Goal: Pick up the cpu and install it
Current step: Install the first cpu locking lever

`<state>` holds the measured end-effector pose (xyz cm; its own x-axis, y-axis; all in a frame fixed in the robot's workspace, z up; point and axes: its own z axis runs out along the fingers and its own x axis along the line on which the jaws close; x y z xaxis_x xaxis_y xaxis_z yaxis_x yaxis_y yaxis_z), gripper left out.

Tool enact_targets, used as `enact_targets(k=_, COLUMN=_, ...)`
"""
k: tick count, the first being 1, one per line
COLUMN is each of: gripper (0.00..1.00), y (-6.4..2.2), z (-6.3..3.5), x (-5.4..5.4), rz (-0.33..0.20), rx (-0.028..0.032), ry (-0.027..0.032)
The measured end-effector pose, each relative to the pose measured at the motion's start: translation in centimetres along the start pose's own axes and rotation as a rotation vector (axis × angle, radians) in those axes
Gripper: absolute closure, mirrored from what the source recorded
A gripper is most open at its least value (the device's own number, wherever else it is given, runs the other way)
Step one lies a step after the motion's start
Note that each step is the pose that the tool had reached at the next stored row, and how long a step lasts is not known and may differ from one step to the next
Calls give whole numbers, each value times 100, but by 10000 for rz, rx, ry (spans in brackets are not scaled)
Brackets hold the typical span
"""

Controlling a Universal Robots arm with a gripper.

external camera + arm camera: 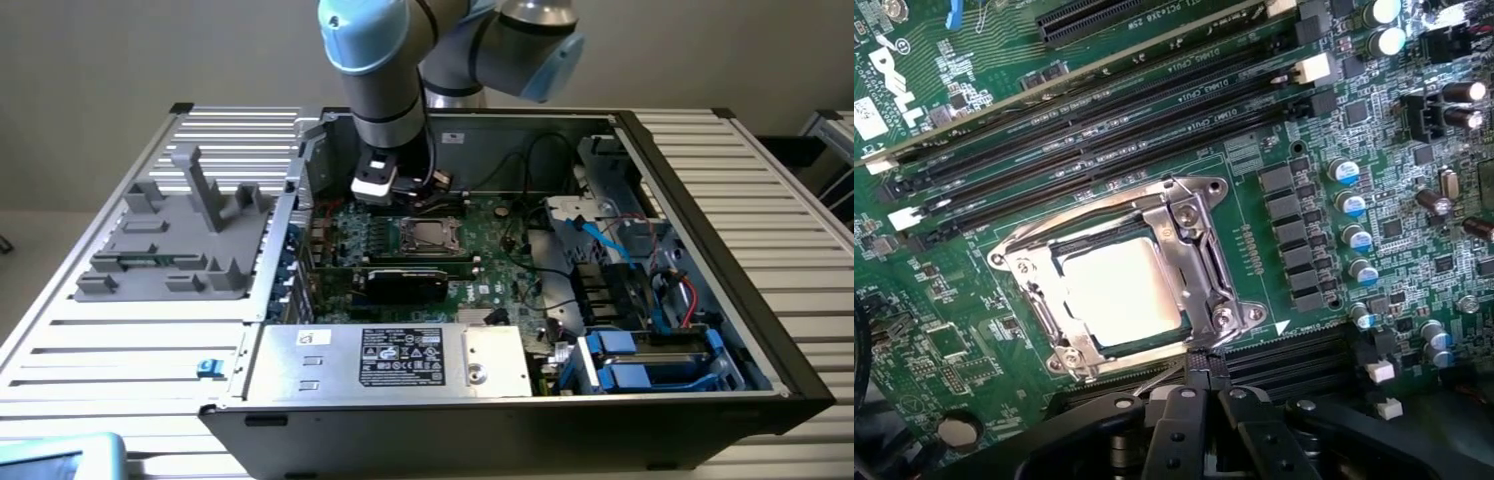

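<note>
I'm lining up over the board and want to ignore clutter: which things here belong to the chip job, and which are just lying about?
Job: chip, lying inside the metal socket frame; gripper, close beside that frame.

Lying about: graphics card; power supply box; grey plastic rack on the exterior view's left; memory slots.

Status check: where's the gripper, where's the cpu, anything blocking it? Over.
Gripper low over green motherboard, beside steel socket frame. Flat square silver-topped cpu lying inside that frame. Black graphics card apart, not over it.
</note>
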<state>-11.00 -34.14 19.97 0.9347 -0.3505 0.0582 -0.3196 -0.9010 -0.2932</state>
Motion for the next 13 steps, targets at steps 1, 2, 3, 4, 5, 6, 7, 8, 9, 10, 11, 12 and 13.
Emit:
enact_targets(k=1, gripper=89, y=4, z=-2, x=-12, rz=2, rx=0, ry=1)
enact_targets(k=2, gripper=89, y=4, z=-2, x=-21, rz=3, rx=0, ry=2)
enact_targets(k=3, gripper=89, y=1, z=-3, x=-26, rz=3, rx=-2, ry=5)
enact_targets(k=4, gripper=89, y=-6, z=0, x=-31, rz=1, rx=2, ry=15)
enact_targets(k=5, gripper=89, y=-16, z=2, x=-36, rz=-1, rx=5, ry=23)
enact_targets(k=6, gripper=89, y=-25, z=5, x=-40, rz=-2, rx=12, ry=33)
enact_targets(k=7, gripper=89, y=-32, z=8, x=-43, rz=-4, rx=18, ry=42)
enact_targets(k=8, gripper=89, y=-35, z=9, x=-45, rz=-6, rx=23, ry=53)
enact_targets(k=9, gripper=89, y=-35, z=9, x=-44, rz=-6, rx=26, ry=60)
enact_targets(k=10, gripper=89, y=-35, z=9, x=-44, rz=-5, rx=27, ry=66)
enact_targets(k=11, gripper=89, y=-35, z=9, x=-44, rz=-4, rx=29, ry=75)
enact_targets(k=12, gripper=89, y=-36, z=9, x=-43, rz=-4, rx=33, ry=84)
enact_targets(k=13, gripper=89, y=-36, z=9, x=-43, rz=-6, rx=36, ry=97)
